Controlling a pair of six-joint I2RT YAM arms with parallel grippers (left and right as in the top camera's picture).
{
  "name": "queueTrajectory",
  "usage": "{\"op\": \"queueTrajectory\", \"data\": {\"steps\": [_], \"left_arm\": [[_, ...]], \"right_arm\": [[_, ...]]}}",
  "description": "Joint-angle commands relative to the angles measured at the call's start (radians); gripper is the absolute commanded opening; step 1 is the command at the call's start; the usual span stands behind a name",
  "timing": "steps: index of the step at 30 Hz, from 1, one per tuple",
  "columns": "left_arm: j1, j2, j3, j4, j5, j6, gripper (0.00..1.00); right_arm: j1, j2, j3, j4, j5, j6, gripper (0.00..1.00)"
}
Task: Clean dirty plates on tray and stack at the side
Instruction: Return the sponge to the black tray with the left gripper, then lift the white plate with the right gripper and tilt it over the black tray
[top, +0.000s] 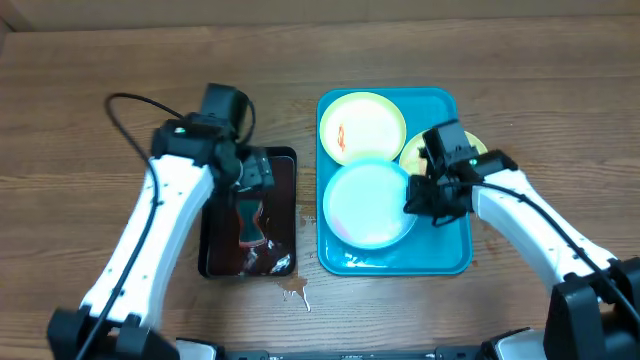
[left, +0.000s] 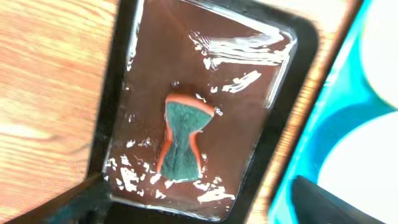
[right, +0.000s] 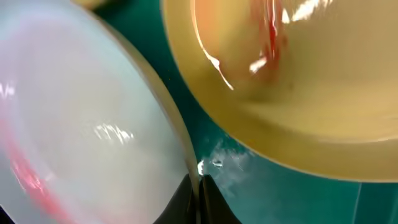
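The turquoise tray (top: 447, 255) holds three plates. A pale yellow-green plate (top: 362, 127) with a red smear lies at its back left. The white plate with a light-blue rim (top: 368, 203) lies at the front. A second yellow-green plate (top: 413, 152) lies at the back right, partly hidden by my right arm. My right gripper (top: 422, 196) is shut on the white plate's right rim. The right wrist view shows the fingers (right: 199, 190) pinching that rim, with the white plate (right: 81, 124), the smeared yellow plate (right: 298, 93) and the tray floor (right: 286, 193). My left gripper (top: 255, 180) is open and empty.
A black tray (top: 212, 255) with brown liquid and a green-and-orange sponge (top: 250, 228) sits left of the turquoise tray. In the left wrist view the sponge (left: 183, 140) lies between my open fingers (left: 199, 211). A small spill (top: 293, 291) marks the wooden table.
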Motion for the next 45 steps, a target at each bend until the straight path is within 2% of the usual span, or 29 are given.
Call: {"op": "queueTrajectory", "data": {"steps": [1,6,14,17,19,34,45], "left_arm": [[0.063,-0.1,0.11,-0.051,0.001,-0.003,1.0],[0.146,-0.19,0.199,-0.102,0.028,-0.003,1.0],[0.166,-0.301,0.22,-0.114,0.064,-0.003,1.0],[0.166,-0.313,0.22,-0.124,0.067,-0.003,1.0],[0.166,-0.312,0.22,-0.145,0.064,-0.002,1.0],[0.166,-0.311,0.22,-0.161,0.064,0.001,1.0],[0.166,-0.311,0.22,-0.161,0.064,0.001,1.0]], "right_arm": [[0.07,-0.01,0.19,-0.058,0.118,-0.079,0.04],[0.217,-0.01,0.34,-0.032,0.266,-0.108,0.04],[0.483,0.042,0.346,0.204,0.414,-0.106,0.04],[0.576,0.118,0.346,0.285,0.498,-0.106,0.04],[0.633,0.161,0.346,0.298,0.623,-0.099,0.04],[0.822,0.109,0.348,0.307,1.188,-0.108,0.04],[0.844,0.109,0.348,0.311,1.24,-0.202,0.04]]}}
